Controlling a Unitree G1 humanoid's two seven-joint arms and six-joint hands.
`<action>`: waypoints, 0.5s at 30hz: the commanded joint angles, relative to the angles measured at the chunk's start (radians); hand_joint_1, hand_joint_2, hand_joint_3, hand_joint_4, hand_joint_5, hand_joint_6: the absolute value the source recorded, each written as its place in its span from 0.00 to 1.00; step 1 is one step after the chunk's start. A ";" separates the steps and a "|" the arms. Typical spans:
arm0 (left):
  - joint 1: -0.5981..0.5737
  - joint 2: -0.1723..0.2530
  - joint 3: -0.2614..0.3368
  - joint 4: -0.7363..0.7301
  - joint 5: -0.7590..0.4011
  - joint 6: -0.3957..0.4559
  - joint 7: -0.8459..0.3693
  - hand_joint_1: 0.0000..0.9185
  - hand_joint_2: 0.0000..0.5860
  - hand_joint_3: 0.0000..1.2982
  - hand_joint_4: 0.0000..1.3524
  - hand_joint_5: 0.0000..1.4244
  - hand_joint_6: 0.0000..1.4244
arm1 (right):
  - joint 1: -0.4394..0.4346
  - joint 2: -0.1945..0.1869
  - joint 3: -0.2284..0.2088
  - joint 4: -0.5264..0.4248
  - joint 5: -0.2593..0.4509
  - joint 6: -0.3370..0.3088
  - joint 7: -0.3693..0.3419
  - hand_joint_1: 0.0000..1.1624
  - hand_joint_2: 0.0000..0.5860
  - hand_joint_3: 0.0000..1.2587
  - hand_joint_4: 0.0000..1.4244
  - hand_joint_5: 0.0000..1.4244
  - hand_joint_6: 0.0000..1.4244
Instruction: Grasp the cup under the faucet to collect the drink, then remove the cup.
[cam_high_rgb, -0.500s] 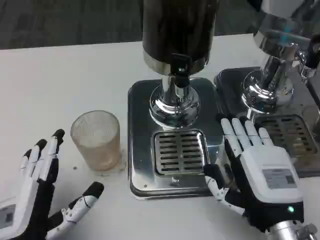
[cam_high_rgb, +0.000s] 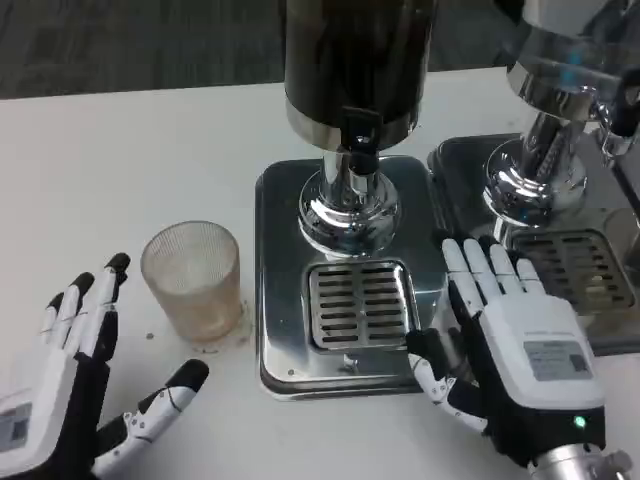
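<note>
two hands hover low at the near edge of the table (cam_high_rgb: 120, 150), both spread and holding nothing: the left hand (cam_high_rgb: 75, 400) near the left corner, the right hand (cam_high_rgb: 510, 350) over the right edge of a steel tray (cam_high_rgb: 275, 300). one ribbed cup (cam_high_rgb: 192, 280) stands on the table, just left of that tray, between the left hand and the dark dispenser (cam_high_rgb: 358, 60). its faucet (cam_high_rgb: 360, 135) hangs above one slotted grate (cam_high_rgb: 360, 305). a second dispenser (cam_high_rgb: 560, 90) stands toward the far right.

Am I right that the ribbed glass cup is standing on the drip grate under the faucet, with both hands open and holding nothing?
Not quite: in the head view the ribbed glass cup stands on the white table, left of the drip grate, not on it. Both the left hand and the right hand are indeed open and holding nothing.
</note>
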 joint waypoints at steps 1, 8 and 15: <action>0.007 0.005 0.009 -0.021 -0.003 0.029 -0.005 0.00 0.32 0.00 0.00 0.00 0.00 | 0.005 0.000 -0.004 -0.002 0.001 0.000 -0.016 0.34 0.79 0.00 0.00 0.00 0.01; -0.011 0.008 0.032 -0.021 -0.008 0.076 0.005 0.00 0.15 0.00 0.00 0.00 0.00 | 0.002 0.002 -0.005 0.002 0.002 -0.002 -0.020 0.34 0.79 0.00 0.00 0.00 0.01; -0.180 0.052 0.031 0.240 -0.118 -0.032 -0.022 0.00 0.00 0.00 0.00 0.00 0.00 | 0.002 -0.004 -0.010 0.005 0.012 -0.013 -0.018 0.34 0.79 0.00 0.00 0.00 0.03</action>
